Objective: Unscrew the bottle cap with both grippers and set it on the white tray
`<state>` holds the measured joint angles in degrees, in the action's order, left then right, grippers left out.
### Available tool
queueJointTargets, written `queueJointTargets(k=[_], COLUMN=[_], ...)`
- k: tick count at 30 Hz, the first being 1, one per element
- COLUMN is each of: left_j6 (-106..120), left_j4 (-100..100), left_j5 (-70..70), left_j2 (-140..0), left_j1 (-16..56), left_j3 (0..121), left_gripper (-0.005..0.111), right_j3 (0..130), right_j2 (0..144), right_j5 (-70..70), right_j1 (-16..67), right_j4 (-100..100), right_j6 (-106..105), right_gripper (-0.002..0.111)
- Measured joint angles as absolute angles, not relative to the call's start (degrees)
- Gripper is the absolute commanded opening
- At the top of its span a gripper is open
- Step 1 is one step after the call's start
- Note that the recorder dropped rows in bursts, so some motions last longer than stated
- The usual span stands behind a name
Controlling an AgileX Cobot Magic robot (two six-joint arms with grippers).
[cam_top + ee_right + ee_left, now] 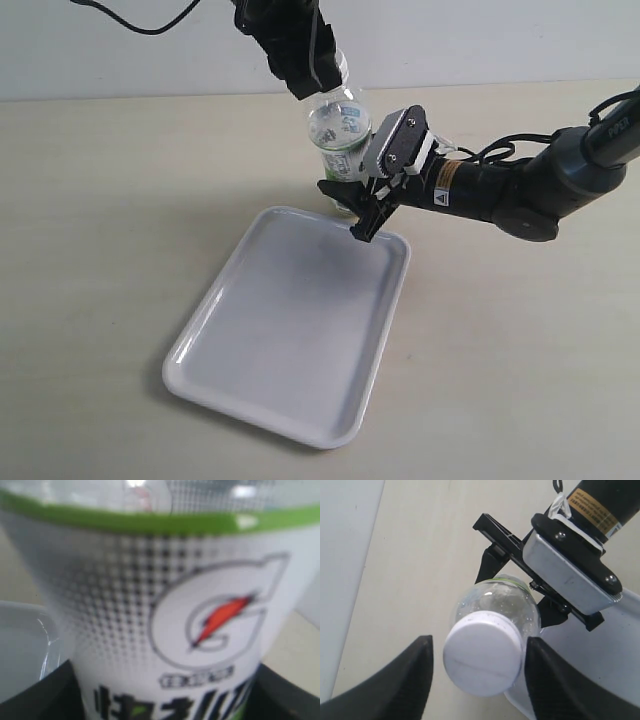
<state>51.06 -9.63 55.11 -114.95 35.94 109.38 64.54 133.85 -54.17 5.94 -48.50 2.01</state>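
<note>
On beige table (pixel 100 200), white wall (pixel 450 40) behind: right gripper (pixel 347 208) clamps bottle (pixel 340 125), left gripper (pixel 479 670) released around cap (pixel 480 655).

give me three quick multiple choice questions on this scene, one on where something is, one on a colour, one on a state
1. Where is the bottle relative to the tray?
A) standing inside it
B) outside it, beside its rim
C) lying flat across it

2. What colour is the cap?
A) green
B) blue
C) white

3. What state is the cap in?
A) on the bottle's neck
B) lying in the tray
C) held in the air, apart from the bottle

Answers:
1 B: the exterior view shows the bottle upright just past the tray's rim.
2 C: the left wrist view shows a plain white cap top.
3 A: the cap sits on top of the bottle, and the tray holds nothing.
</note>
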Motion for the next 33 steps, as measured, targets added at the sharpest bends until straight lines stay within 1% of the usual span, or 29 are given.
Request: queueJointTargets(k=[11,12,16,33], left_j6=[50.02,49.89,49.65,47.91], left_j4=[-9.63,-9.63,-9.63,-10.29], left_j5=[55.22,55.33,55.44,56.72], left_j2=[-114.95,-114.95,-114.95,-114.95], left_j1=[35.94,35.94,35.94,35.94], left_j3=[109.38,109.38,109.38,109.38], left_gripper=[0.054,0.056,0.067,0.066], right_j3=[64.54,64.54,64.54,64.54], right_j2=[133.85,133.85,133.85,133.81], right_j5=[-54.17,-54.17,-54.17,-53.85], right_j1=[5.94,5.94,5.94,5.94], right_j4=[-48.50,-48.50,-48.50,-48.50], right_j6=[2.01,2.01,2.01,2.12], right_gripper=[0.000,0.000,0.000,0.000])
